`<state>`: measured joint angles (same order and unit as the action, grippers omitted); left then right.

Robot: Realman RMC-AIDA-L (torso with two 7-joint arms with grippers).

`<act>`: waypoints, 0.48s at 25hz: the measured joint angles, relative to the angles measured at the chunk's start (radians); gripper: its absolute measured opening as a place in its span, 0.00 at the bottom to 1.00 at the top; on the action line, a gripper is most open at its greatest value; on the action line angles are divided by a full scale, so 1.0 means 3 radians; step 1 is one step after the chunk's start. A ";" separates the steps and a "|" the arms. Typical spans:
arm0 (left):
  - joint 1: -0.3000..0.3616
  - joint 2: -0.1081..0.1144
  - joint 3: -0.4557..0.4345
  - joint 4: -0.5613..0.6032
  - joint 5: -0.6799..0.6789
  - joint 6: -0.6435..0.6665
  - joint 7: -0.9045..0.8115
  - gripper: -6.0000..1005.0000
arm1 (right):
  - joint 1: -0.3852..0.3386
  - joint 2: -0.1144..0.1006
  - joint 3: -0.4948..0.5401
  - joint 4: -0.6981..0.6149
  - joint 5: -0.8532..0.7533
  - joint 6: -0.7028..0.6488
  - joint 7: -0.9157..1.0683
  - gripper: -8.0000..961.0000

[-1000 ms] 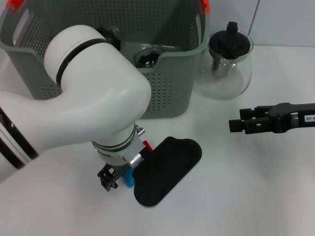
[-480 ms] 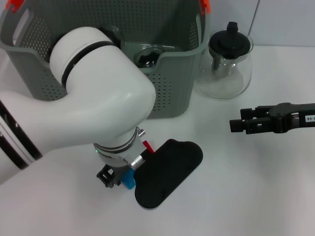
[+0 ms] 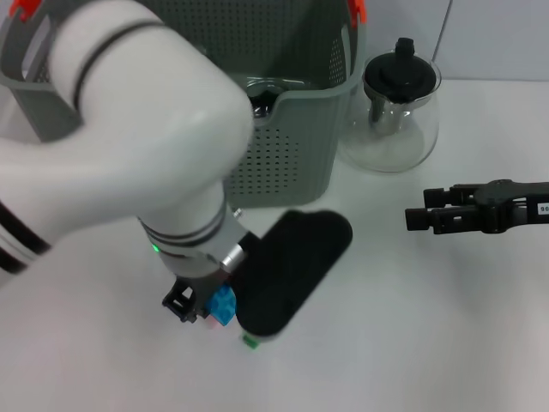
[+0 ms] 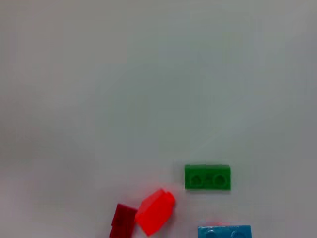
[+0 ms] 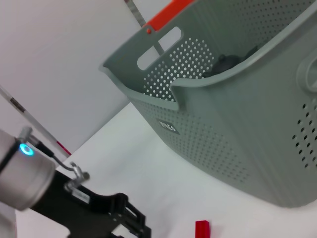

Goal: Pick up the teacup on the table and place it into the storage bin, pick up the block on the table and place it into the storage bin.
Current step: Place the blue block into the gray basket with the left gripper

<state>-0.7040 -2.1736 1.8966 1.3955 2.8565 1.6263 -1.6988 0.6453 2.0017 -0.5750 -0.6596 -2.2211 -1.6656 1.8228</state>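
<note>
Blue block [image 3: 223,305] held in left gripper [image 3: 190,307].

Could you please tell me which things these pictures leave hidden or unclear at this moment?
- Left hand, head view: its black fingers show, but exactly where they touch the blue block is unclear.
- Blue block, left wrist view: cut off by the picture edge.
- Storage bin contents, head view: the arm and the bin's wall hide them; only a glassy shape shows.
- Right hand: parked right of the black pad.
</note>
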 joint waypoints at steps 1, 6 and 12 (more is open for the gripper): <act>0.0022 -0.0005 -0.0098 0.0082 -0.0016 0.0088 -0.0025 0.42 | -0.0003 0.0000 0.0007 0.0000 0.0000 -0.0004 -0.0010 0.98; 0.0078 -0.0011 -0.0914 0.0373 -0.0361 0.0509 -0.0253 0.43 | -0.0020 -0.0001 0.0018 0.0000 0.0000 -0.0014 -0.0046 0.98; -0.0022 0.0020 -0.2750 0.0304 -0.1226 0.0896 -0.0515 0.43 | -0.0019 -0.0020 0.0017 0.0000 0.0000 -0.0023 -0.0051 0.98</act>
<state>-0.7105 -2.1677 1.0716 1.4867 2.4887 1.8951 -1.8533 0.6397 1.9958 -0.5700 -0.6596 -2.2212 -1.6725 1.8076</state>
